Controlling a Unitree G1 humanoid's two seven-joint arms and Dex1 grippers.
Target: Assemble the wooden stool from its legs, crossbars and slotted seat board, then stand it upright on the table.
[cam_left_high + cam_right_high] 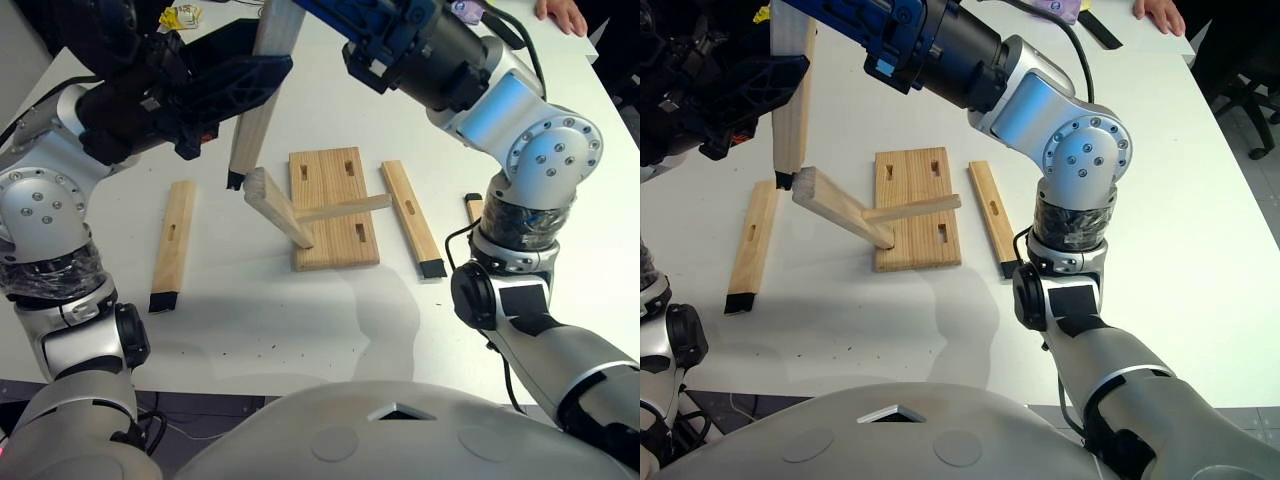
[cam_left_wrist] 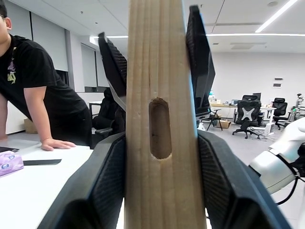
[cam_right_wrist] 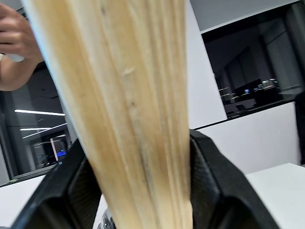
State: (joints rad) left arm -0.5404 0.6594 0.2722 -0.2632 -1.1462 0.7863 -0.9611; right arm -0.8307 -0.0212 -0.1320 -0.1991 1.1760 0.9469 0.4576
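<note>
The slotted seat board [image 1: 335, 172] lies flat mid-table. One leg [image 1: 275, 207] stands tilted in it, with a crossbar [image 1: 345, 208] sticking out of that leg across the board. A second leg [image 1: 255, 120] hangs steeply above the table, its black-tipped foot just left of the board. My left gripper [image 1: 250, 85] is shut on its middle; the left wrist view shows its slot [image 2: 159, 128] between the fingers [image 2: 112, 62]. My right gripper [image 1: 810, 15] is shut on the same leg's top end [image 3: 138, 95]. Two more legs lie flat, one left [image 1: 172, 245] and one right [image 1: 412, 230] of the board.
A further short wooden piece [image 1: 473, 207] lies partly hidden behind my right arm. A yellow item [image 1: 185, 15] and a purple packet [image 1: 465, 10] sit at the far edge. The white table [image 1: 300, 320] in front of the board is bare.
</note>
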